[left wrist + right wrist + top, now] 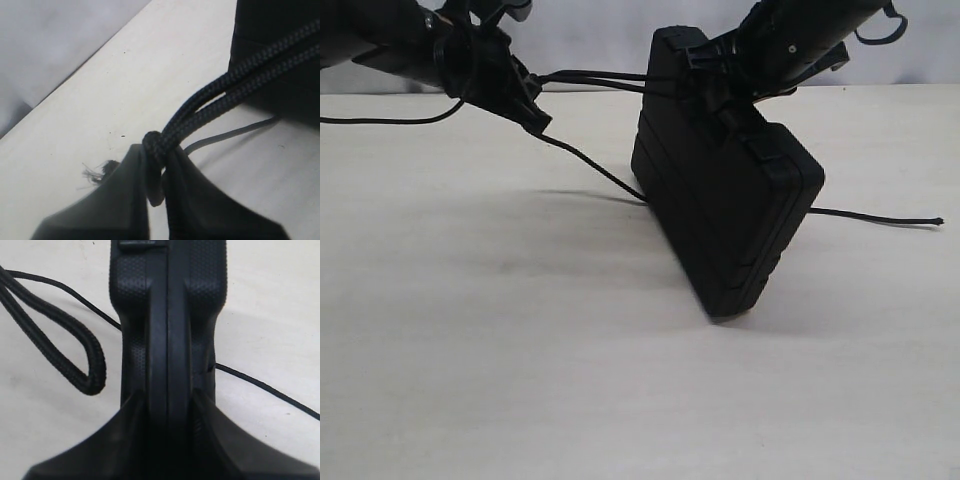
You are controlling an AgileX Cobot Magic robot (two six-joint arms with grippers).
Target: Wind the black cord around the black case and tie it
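We see the gripper point(167, 405) clamped on the case point(200, 300), with one of its fingers point(132, 440) pressed against each side of the narrow raised strip at its edge. We look along the case's narrow edge, where the seam between its two halves runs straight away between the fingers. The surface on both sides of the seam is pebbled. Beside one face, the braided cord point(75, 340) doubles back in a tight bend, near the case but not touching it. A thinner-looking strand lies on the pale table point(270, 305), passes behind the case and shows on both sides.
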